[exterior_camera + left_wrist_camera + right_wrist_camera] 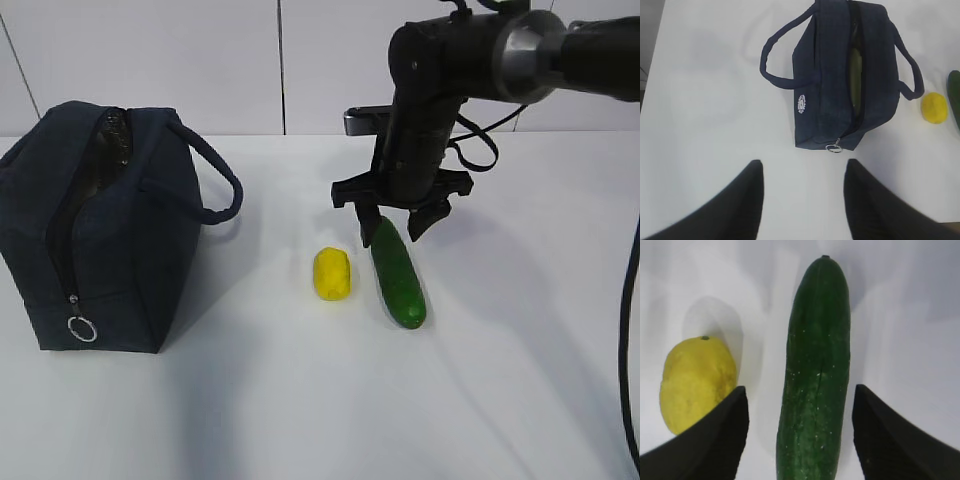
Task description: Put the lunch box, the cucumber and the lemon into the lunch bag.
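Observation:
The dark navy lunch bag (100, 230) stands at the left with its top zipper open; it also shows in the left wrist view (835, 100). A pale green surface, the lunch box lid (856, 75), shows inside through the opening. The yellow lemon (332, 274) and the dark green cucumber (398, 272) lie side by side mid-table. My right gripper (400, 225) is open, low over the cucumber's far end, a finger on each side; the right wrist view shows the cucumber (817, 380) between the fingers and the lemon (695, 380) left of them. My left gripper (802, 165) is open and empty, above the table in front of the bag.
The white table (300, 400) stretches to a pale wall at the back. The bag's two loop handles (215, 180) hang out to its sides. A silver ring pull (82, 328) hangs at the bag's near end. A black cable (632, 330) runs along the right edge.

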`<act>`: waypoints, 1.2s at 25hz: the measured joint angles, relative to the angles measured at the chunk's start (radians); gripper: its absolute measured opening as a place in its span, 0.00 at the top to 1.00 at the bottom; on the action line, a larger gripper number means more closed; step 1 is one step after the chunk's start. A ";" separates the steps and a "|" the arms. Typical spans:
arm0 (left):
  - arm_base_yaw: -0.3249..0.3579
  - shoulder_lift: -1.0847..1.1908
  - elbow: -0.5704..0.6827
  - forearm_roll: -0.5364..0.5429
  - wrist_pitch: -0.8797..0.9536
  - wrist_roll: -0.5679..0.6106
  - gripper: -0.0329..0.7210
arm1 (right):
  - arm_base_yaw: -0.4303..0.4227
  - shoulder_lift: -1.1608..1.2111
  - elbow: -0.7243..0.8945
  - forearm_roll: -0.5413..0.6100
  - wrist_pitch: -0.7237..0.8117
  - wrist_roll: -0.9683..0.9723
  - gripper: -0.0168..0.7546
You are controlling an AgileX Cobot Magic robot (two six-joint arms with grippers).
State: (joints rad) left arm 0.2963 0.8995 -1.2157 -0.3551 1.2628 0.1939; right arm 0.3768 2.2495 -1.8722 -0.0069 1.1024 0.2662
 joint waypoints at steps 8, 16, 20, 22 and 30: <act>0.000 0.000 0.000 0.000 0.000 0.000 0.48 | 0.000 0.048 0.000 0.000 -0.011 0.002 0.35; 0.000 0.000 0.000 0.000 0.000 0.000 0.48 | 0.000 0.073 0.000 -0.009 -0.018 0.002 0.35; 0.000 0.000 0.000 0.000 0.000 0.000 0.48 | 0.000 0.073 -0.001 -0.011 -0.037 0.002 0.35; 0.000 0.000 0.000 0.000 0.000 0.000 0.48 | 0.000 0.073 -0.001 -0.018 -0.041 0.002 0.35; 0.000 0.000 0.000 -0.005 0.000 0.000 0.48 | 0.000 0.073 -0.001 -0.050 -0.038 0.004 0.35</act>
State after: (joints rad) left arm 0.2963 0.8995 -1.2157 -0.3599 1.2628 0.1941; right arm 0.3768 2.3223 -1.8736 -0.0568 1.0646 0.2704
